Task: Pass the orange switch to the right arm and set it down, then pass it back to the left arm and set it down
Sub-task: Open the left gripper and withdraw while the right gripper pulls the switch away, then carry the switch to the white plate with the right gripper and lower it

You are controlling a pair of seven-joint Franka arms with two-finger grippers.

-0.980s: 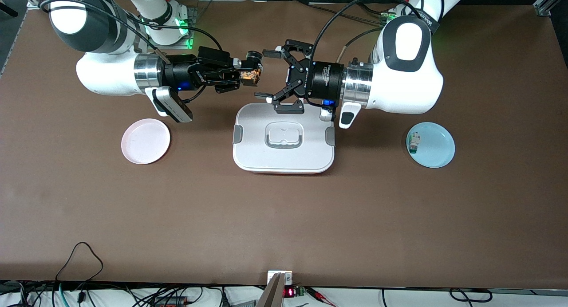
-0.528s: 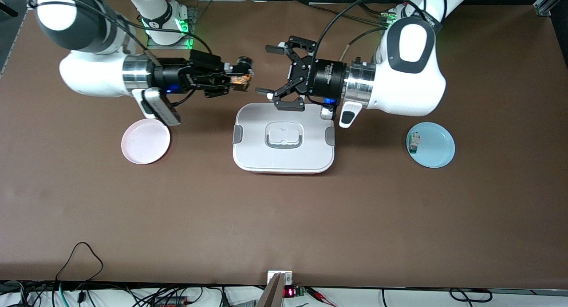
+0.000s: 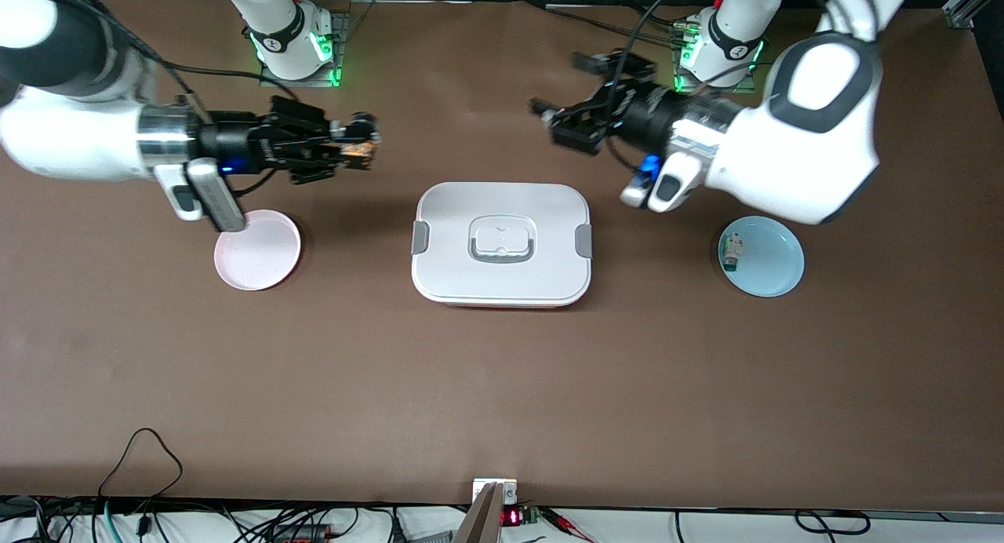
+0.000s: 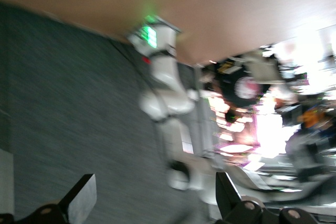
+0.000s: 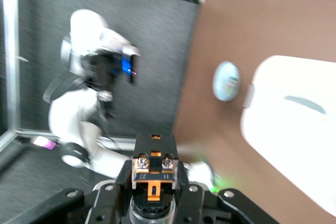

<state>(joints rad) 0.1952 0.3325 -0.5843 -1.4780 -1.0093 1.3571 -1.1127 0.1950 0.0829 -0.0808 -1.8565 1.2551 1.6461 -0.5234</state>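
Right gripper upper left of frame, clamped on switch; left gripper upper right, fingers apart, empty; box centre.

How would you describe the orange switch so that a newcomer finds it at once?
Start at the large white lidded box, then look toward the right arm's end of the table. There the right gripper holds the tiny black block with orange markings, shut fingers around it; the white-and-green component lies on the blue plate.

A matt brown table with a smooth, slightly mottled surface. The box looks like smooth white plastic with a faint sheen (grey clips at its sides). Both arms have glossy white shells and polished metal wrist rings. Two small plates, pink and pale blue, look like smooth plastic.
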